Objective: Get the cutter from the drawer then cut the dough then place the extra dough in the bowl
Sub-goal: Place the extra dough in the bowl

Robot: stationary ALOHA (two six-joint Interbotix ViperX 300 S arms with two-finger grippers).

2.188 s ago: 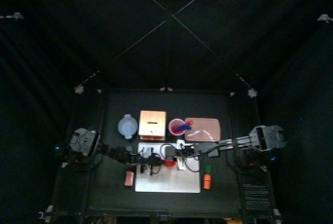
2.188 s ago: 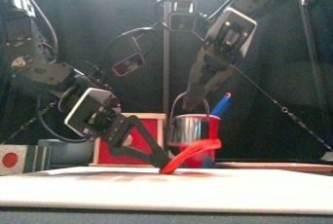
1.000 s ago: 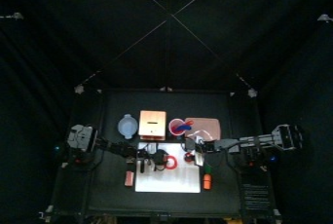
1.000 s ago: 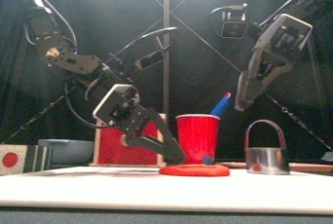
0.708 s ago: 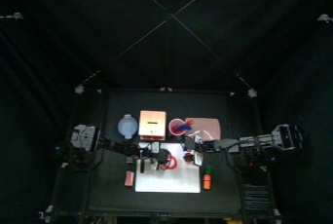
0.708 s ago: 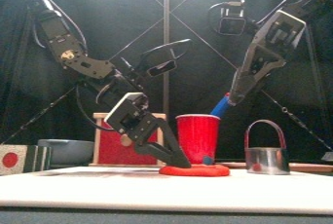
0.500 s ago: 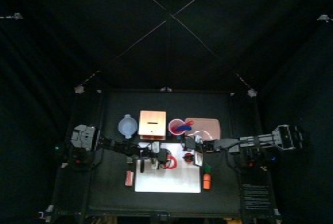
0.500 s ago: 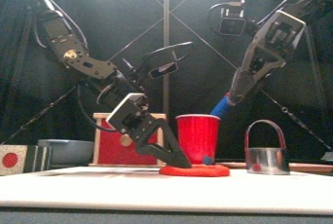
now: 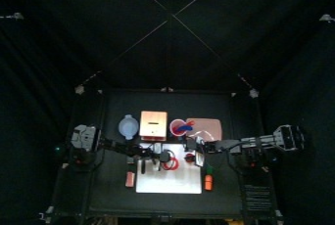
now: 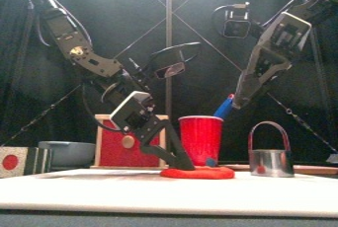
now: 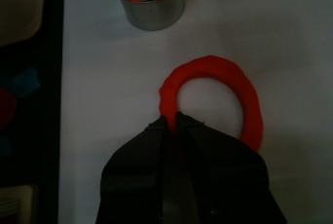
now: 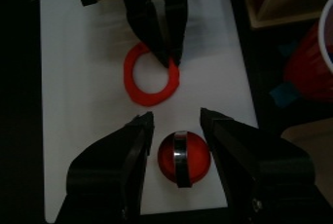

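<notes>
One white cutting board (image 9: 170,182) lies lower centre in your top view. One red cup (image 10: 201,140), mid-frame in the front view, holds one blue knife (image 10: 224,106). One metal cutter (image 10: 270,162), to its right, holds a red dough disc (image 12: 169,158). One dough ring (image 11: 221,92) lies on the board, its edge pinched by your left hand (image 11: 169,122). Your right hand (image 12: 178,118) hangs spread open.

The dough ring (image 10: 199,172), held tilted off the board (image 10: 79,189) two seconds earlier, has been laid flat on it, its left edge still pinched by the left gripper (image 11: 172,121), whose arm has since shifted to the right. The cutter (image 10: 271,160) has been carried from the middle toward the board's right end and set down. The right gripper (image 12: 180,118) has been lifted off it, jaws apart.
</notes>
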